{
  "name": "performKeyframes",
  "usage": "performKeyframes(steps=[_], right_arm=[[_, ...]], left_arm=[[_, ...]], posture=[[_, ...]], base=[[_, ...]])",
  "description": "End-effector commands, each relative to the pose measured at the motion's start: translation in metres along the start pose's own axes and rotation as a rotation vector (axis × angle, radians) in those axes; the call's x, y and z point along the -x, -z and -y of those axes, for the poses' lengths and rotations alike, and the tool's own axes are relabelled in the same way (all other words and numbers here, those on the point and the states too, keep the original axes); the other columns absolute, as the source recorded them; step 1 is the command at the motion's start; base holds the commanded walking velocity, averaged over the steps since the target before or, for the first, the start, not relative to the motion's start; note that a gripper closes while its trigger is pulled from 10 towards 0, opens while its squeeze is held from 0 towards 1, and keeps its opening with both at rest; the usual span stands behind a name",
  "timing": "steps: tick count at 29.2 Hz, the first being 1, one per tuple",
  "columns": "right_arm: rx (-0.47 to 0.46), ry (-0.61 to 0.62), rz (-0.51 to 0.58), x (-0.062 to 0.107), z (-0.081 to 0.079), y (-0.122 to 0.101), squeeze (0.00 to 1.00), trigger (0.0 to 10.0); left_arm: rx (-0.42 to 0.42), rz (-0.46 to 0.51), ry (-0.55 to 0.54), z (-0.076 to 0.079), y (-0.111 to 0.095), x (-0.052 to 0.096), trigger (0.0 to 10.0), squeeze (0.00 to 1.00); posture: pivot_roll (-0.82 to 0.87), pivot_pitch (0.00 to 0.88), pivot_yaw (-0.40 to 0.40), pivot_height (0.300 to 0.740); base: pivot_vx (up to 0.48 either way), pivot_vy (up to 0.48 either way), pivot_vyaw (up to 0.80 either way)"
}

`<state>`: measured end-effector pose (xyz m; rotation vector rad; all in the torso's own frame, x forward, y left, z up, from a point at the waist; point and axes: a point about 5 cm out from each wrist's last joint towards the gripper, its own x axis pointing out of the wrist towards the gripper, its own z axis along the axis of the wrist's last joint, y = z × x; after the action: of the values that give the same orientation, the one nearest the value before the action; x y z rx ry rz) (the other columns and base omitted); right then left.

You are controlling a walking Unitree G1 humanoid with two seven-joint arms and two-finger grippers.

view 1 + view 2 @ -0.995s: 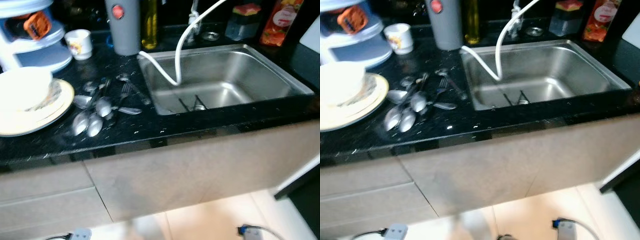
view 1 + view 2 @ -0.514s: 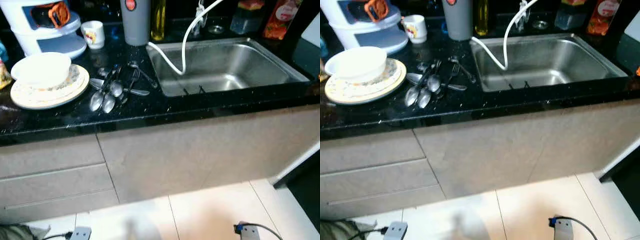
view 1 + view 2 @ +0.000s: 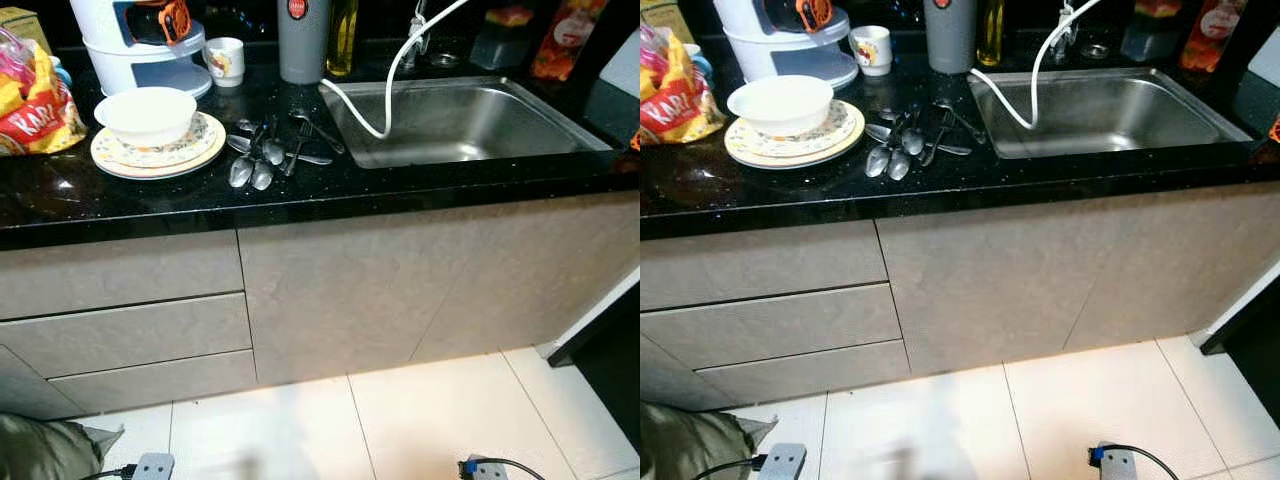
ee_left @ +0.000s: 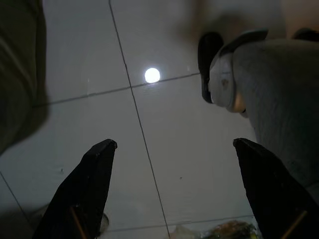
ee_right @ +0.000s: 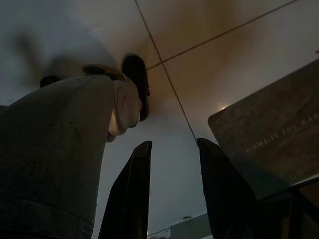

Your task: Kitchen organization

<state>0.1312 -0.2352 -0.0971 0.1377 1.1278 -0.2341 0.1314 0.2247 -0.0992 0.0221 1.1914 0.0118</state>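
A white bowl (image 3: 150,112) sits on stacked patterned plates (image 3: 205,148) on the black countertop (image 3: 150,205). Beside them lies a pile of spoons and forks (image 3: 265,155), just left of the steel sink (image 3: 470,120), into which a white hose (image 3: 385,95) hangs. My left gripper (image 4: 174,144) hangs open over the floor tiles, with nothing between its fingers. My right gripper (image 5: 174,143) also hangs low and open, its fingers closer together, beside my grey leg (image 5: 55,159).
A grey tumbler (image 3: 303,40), a mug (image 3: 225,60), a white appliance (image 3: 140,45), a snack bag (image 3: 35,100) and bottles (image 3: 560,40) stand along the counter. Drawers (image 3: 130,335) are below. Parts of my grippers, with cables, show above the floor. A lettered mat (image 5: 269,134) lies near my right gripper.
The camera has drawn back from the counter and turned left, so more cabinet front, floor and the counter's left end show. The dishes and cutlery have not moved.
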Motion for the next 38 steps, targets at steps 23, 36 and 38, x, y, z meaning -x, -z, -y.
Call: performKeyframes(steps=[23, 36, 38], right_arm=[[0.021, -0.013, -0.005, -0.001, -0.003, -0.002, 0.0, 10.0], [0.034, -0.023, 0.021, -0.001, -0.002, -0.013, 0.0, 10.0], [0.034, -0.023, 0.024, -0.001, -0.002, -0.014, 0.0, 10.0]], left_arm=[[0.022, 0.031, -0.002, 0.001, -0.007, -0.001, 10.0, 0.0], [-0.16, 0.531, 0.12, 0.013, -0.106, 0.014, 10.0, 0.0], [-0.197, 0.658, 0.155, 0.016, -0.128, 0.023, 10.0, 0.0]], posture=[[0.0, 0.053, -0.039, 0.74], [0.02, 0.061, -0.051, 0.74], [0.02, 0.061, -0.051, 0.74]], base=[[0.0, -0.176, 0.0], [0.0, 0.0, 0.0], [0.0, 0.0, 0.0]])
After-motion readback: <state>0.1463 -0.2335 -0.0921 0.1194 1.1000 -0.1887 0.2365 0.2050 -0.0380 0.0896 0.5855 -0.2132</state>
